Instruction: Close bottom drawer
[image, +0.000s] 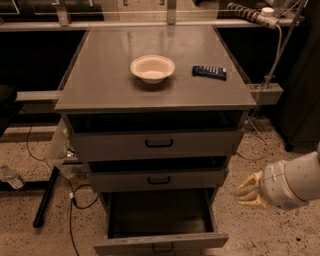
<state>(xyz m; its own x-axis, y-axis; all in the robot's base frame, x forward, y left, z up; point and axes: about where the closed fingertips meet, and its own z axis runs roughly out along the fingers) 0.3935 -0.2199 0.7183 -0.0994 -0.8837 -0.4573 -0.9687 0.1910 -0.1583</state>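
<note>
Pulled far out from under the front edge of the desk (100, 85): the bottom drawer (125, 245), dark and deep inside. Grey front low in view, narrowest of the three. Small black loop handle (162, 247) at its middle, partly cut by the lower border of the view.

Hovering over the speckled floor (250, 235), right of the drawer stack and below the front right corner of the desk: the gripper (246, 194), pale yellowish, at the end of a white arm (295, 182) reaching in from the right. Roughly level with the gap between the two lower drawers. Pointed left toward the stack, near it but apart, touching neither drawer nor handle. Nothing seen in its hold; how far open, cannot tell.

Slightly out, with a dark slit above its front and a black handle centred: the middle drawer (200, 178). Above it, also slightly out, with the widest front and a larger black handle: the top drawer (210, 142).

On the desk, about midway between left and right edges: a white bowl (152, 68), upright. Lying flat to its right, apart from it and nearer the right edge: a small dark bar (209, 72).

Beyond the back right corner: a power strip (245, 10), with a cable dropping past the right edge. On the floor left of the front left corner: a clear plastic bottle (10, 176) on its side.
</note>
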